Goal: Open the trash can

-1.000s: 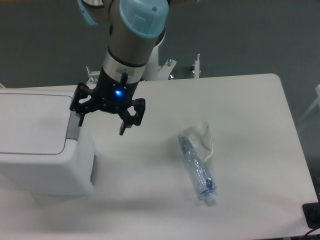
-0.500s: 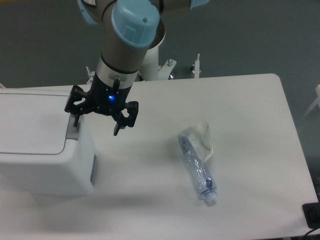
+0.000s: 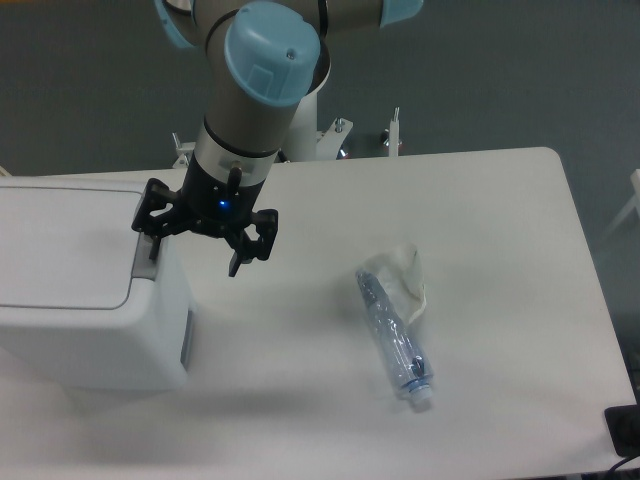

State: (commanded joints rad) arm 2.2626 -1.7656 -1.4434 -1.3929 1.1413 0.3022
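Observation:
The trash can (image 3: pixel 85 320) is a large white boxy bin at the left of the table, its flat lid (image 3: pixel 60 245) lying closed. A grey tab (image 3: pixel 146 262) sits at the lid's right rim. My gripper (image 3: pixel 196 252) hangs open over that right edge, one fingertip (image 3: pixel 153 248) right above or touching the grey tab, the other fingertip (image 3: pixel 236 265) out over the table beside the bin. Nothing is held between the fingers.
A crushed clear plastic bottle (image 3: pixel 395 325) lies on the white table (image 3: pixel 500 230) to the right of centre. Behind the table's far edge stand small metal fixtures (image 3: pixel 390 135). A dark object (image 3: pixel 625 430) shows at the bottom right corner.
The gripper has moved only slightly at the bin's right rim, and its left finger still stands at the grey tab. The lid stays closed.

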